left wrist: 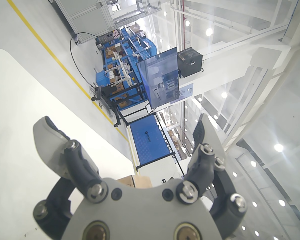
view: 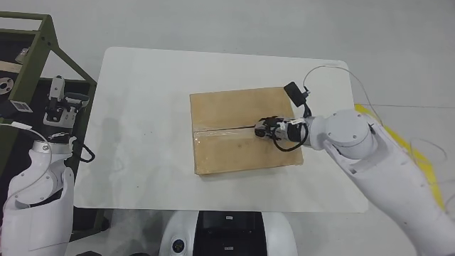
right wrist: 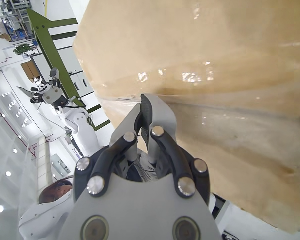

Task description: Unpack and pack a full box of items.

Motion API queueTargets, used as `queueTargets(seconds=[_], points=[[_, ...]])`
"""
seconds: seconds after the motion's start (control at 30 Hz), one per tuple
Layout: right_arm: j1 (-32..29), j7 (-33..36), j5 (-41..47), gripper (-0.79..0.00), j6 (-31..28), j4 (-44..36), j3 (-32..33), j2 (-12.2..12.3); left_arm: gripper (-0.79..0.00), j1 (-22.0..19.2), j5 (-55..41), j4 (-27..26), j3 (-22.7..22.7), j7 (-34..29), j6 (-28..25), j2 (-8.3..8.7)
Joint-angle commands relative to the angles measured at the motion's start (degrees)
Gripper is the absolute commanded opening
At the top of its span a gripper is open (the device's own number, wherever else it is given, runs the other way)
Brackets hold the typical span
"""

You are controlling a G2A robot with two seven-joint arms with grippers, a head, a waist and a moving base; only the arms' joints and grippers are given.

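Note:
A closed cardboard box (view: 234,117) lies in the middle of the white table (view: 142,149), its top seam (view: 224,132) sealed with clear tape. My right gripper (view: 267,128) is shut, its tips resting on the taped seam toward the box's right end; in the right wrist view the right gripper (right wrist: 143,102) touches the glossy tape (right wrist: 215,106), with nothing visible between its fingers. My left gripper (view: 57,101) is off the table's left edge, away from the box. In the left wrist view the left gripper (left wrist: 125,123) is open and holds nothing.
A green metal rack (view: 44,43) with small items stands left of the table, close to the left arm. A black camera (view: 295,91) with a thin cable (view: 334,67) is mounted on my right wrist.

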Motion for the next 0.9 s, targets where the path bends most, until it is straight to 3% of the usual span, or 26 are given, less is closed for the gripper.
queueTargets(seconds=[0.0, 0.47, 0.87], points=[[-0.29, 0.24, 0.01, -0.785, -0.5, 0.54, 0.29, 0.05, 0.0, 0.0, 0.0, 0.0, 0.0, 0.0, 0.0, 0.0], [-0.96, 0.87, 0.75, -0.785, -2.59, 3.88, 1.65, -0.09, 0.0, 0.0, 0.0, 0.0, 0.0, 0.0, 0.0, 0.0], [-6.04, -0.5, -0.75, -0.785, -1.8, 1.76, 7.81, 1.37, 0.0, 0.0, 0.0, 0.0, 0.0, 0.0, 0.0, 0.0]])
